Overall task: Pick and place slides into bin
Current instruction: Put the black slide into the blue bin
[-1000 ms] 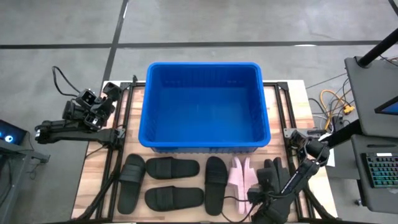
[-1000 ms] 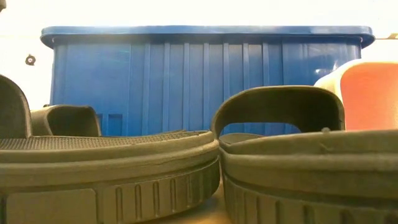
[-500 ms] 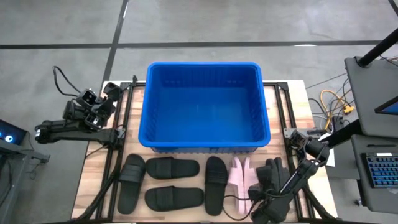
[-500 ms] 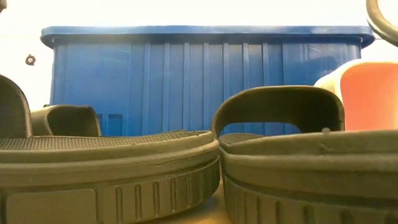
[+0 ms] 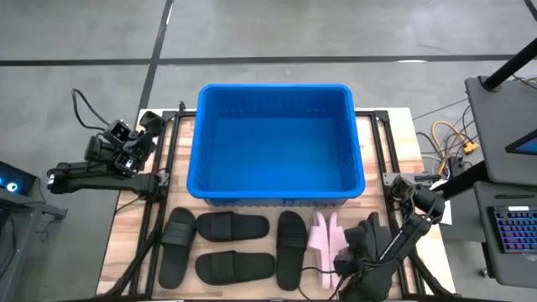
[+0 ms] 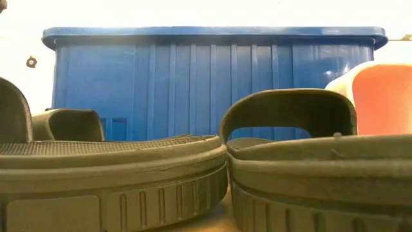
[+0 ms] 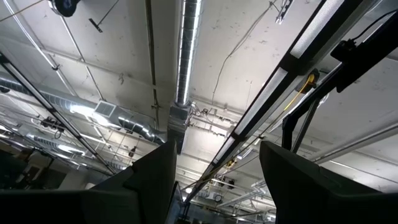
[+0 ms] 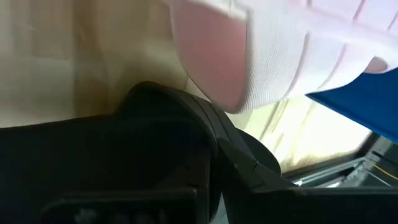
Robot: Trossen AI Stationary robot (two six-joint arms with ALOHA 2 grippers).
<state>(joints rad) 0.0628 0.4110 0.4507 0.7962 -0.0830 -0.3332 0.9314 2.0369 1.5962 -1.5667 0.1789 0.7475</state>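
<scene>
The blue bin (image 5: 201,143) stands at the middle of the table, its ribbed wall (image 6: 212,77) filling the low view. Several black slides (image 5: 233,226) lie flat in front of it. To their right stand the pink slides (image 5: 323,239), on edge. My right gripper (image 5: 342,262) slants down at the black slides on edge just right of the pink slides and is shut. My left gripper (image 5: 143,126) waits folded at the table's far left corner. It is open (image 7: 214,186), points up at the ceiling and holds nothing. My right gripper meets a black slide beside the pink slides with its shut fingers (image 8: 186,124). The fingers slant down from the table's near right. They hide the place of contact, so I cannot tell which part is pinched. The slide rests on the table.
Two black slides (image 6: 116,174) lie right before the low camera, with the pink slide (image 6: 383,96) behind them at the right. A metal frame (image 5: 382,143) runs along the table's sides. Cables (image 5: 449,138) and a keyboard (image 5: 516,231) lie beyond the right edge.
My right gripper has shut beside the pink slides while staying near the same spot. The pink slides have shifted only slightly. The black slides and the bin have not moved.
</scene>
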